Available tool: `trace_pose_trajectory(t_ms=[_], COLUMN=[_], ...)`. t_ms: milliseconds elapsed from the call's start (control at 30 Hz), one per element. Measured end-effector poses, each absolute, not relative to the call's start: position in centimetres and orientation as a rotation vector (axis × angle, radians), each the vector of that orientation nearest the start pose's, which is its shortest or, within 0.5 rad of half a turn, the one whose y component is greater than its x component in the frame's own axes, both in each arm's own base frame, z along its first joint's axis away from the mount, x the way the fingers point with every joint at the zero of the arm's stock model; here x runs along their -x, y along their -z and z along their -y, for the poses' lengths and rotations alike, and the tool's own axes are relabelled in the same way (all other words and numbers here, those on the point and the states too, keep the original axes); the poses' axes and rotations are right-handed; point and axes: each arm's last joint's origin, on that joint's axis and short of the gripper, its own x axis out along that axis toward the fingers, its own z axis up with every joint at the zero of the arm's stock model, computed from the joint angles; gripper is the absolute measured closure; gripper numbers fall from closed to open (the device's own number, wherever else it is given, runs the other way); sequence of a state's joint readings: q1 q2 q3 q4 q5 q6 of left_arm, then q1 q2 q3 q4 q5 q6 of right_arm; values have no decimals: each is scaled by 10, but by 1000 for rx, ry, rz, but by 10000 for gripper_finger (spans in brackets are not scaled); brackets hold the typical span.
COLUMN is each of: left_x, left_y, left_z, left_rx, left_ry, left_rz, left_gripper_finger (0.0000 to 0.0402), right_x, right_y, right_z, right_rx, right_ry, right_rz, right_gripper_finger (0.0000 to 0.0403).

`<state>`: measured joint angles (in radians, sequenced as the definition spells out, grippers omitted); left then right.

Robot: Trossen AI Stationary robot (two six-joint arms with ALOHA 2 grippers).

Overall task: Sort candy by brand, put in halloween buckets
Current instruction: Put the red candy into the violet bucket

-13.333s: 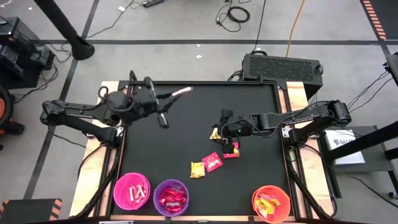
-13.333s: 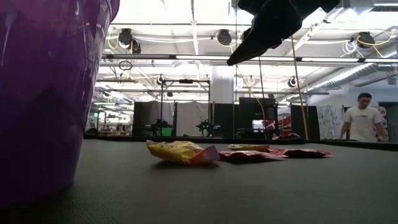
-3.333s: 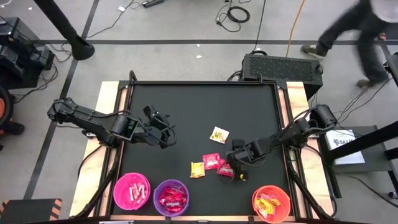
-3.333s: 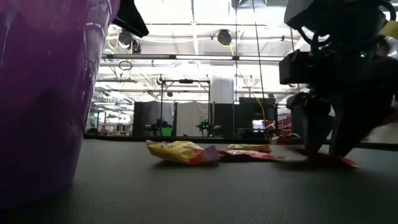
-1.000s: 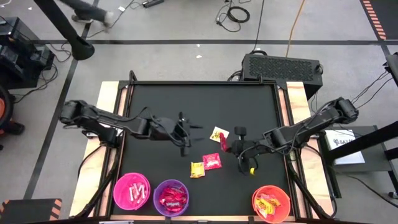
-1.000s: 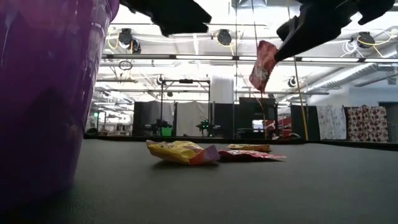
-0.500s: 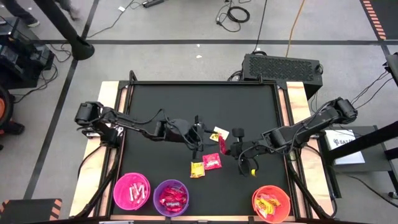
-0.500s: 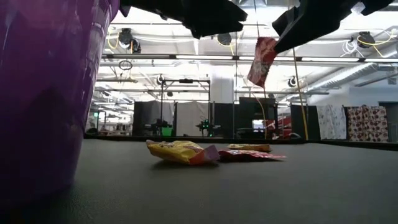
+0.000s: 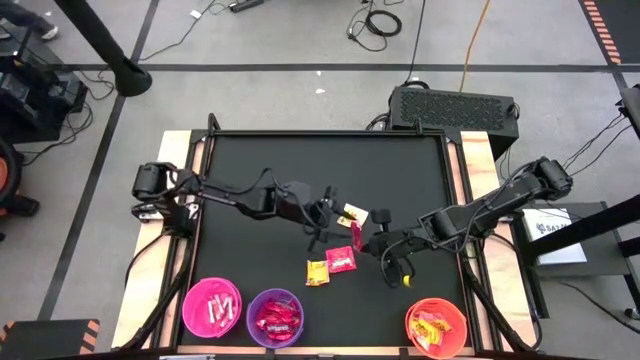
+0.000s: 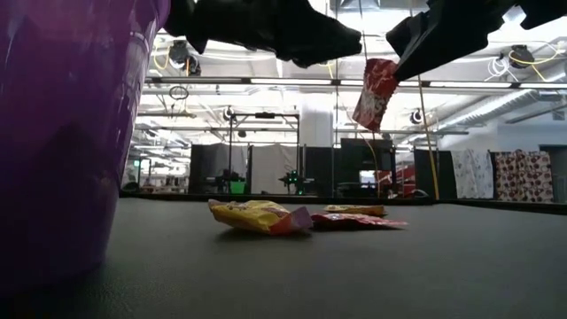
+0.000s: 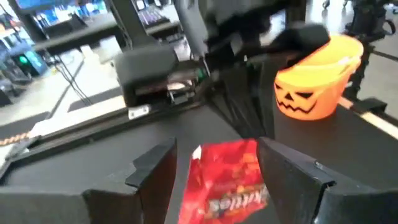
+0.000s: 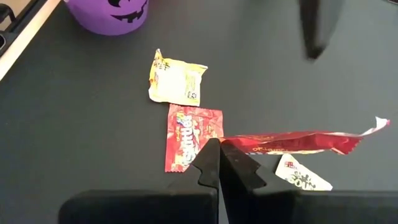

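A red candy packet (image 10: 375, 93) hangs in the air over the table's middle, with my right gripper (image 9: 364, 240) shut on it. My left gripper (image 9: 325, 212) reaches in from the table's left and is open. In the left wrist view its fingers (image 11: 155, 169) stand on either side of that packet (image 11: 227, 180); whether they touch it, I cannot tell. Loose on the table lie a yellow packet (image 9: 317, 272), a red packet (image 9: 341, 260) and a pale packet (image 9: 351, 214). The pink bucket (image 9: 212, 307), purple bucket (image 9: 275, 316) and orange bucket (image 9: 437, 326) stand along the near edge. My right gripper pinches the red packet by its upper end (image 10: 387, 66) between its two shut fingers. The fingers come from the table's right, slanting down. The packet hangs below them, lifted clear of the table, and shows edge-on (image 12: 292, 143) in the right wrist view.
Each bucket holds several packets. Bare black mat stretches across the table's far half (image 9: 330, 165). The black box (image 9: 452, 105) sits beyond the far right corner.
My left gripper has moved toward the table's right edge, up to the hanging red packet, staying open. My right gripper has kept the packet lifted at about the same spot.
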<state>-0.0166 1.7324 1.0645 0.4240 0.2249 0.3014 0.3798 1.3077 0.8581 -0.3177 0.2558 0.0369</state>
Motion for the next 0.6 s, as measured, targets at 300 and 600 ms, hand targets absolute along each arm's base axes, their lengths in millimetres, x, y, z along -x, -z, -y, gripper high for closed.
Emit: trace_pose_trajectory(t_ms=[300,600], left_x=[-394,-404], left_y=[-219,-210], left_z=[-4,-5], left_rx=[-279,-277], left_ry=[305,349], left_rz=[-199,-167], left_gripper_finger=[194,262], right_x=[-251,-251], right_y=[-239,-239], right_z=[-92,-92], right_rx=[206,206], right_ry=[-104,-104], right_rz=[-730,-731], right_gripper_finger=[403,403])
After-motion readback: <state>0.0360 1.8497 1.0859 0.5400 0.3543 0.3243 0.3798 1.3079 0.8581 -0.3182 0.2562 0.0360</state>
